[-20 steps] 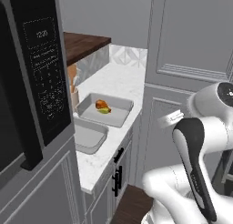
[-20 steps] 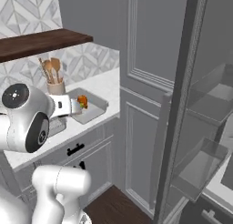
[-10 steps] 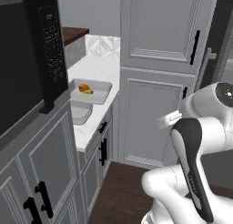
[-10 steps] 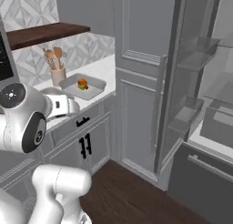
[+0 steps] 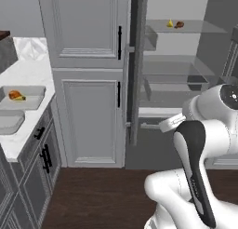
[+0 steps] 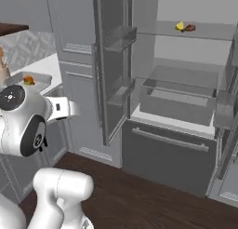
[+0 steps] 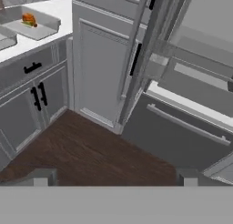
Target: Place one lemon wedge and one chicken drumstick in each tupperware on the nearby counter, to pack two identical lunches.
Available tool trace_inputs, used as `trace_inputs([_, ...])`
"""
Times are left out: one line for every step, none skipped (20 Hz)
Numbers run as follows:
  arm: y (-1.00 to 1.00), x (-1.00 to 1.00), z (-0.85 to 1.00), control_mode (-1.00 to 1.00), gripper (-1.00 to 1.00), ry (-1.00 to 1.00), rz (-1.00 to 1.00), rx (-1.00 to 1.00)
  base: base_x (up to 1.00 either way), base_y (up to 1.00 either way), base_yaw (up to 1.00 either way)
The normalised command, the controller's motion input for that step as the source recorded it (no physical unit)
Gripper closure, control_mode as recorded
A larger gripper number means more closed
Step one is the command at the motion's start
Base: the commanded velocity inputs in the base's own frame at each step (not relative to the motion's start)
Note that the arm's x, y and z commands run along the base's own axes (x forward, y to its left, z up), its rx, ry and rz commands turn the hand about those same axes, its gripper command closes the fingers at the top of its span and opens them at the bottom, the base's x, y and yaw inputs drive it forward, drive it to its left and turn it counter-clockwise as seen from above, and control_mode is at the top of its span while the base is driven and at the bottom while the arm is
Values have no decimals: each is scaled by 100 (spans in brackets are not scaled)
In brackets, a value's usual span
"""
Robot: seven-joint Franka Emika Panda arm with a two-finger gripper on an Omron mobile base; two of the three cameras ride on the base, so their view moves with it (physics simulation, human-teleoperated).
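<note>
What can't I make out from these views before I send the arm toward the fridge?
- Near shallow grey container: left base view's edge cuts it off, so its contents are unknown.
- Yellow wedge and brown drumstick on the upper glass fridge shelf: too small to tell whether they touch.
- Far grey container: its orange and yellow food blurs together.

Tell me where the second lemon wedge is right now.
The lemon wedge sits on the top fridge shelf, upper right in both base views, just left of a chicken drumstick.
</note>
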Motion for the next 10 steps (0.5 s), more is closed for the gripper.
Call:
trace_inputs([0, 0, 0, 100, -100, 0, 0, 0, 0, -95, -47])
trace_inputs([0, 0, 0, 100, -100, 0, 0, 0, 0, -94, -45])
trace_inputs([0, 0, 0, 100, -100, 0, 0, 0, 0, -95, -44])
trace_inputs([0, 0, 0, 100, -100, 0, 0, 0, 2, -93, -42])
trace_inputs([0, 0, 0, 100, -100, 0, 0, 0, 2, -88, -41])
trace_inputs([0, 0, 0, 100, -100, 0, 0, 0, 3, -81, -38])
trace_inputs([0, 0, 0, 100, -100, 0, 0, 0, 11, -69, -33])
trace_inputs([0, 0, 0, 100, -100, 0, 0, 0, 23, -56, -27])
trace_inputs([0, 0, 0, 100, -100, 0, 0, 0, 37, -29, -17])
trace_inputs([0, 0, 0, 100, -100, 0, 0, 0, 48, -2, -9])
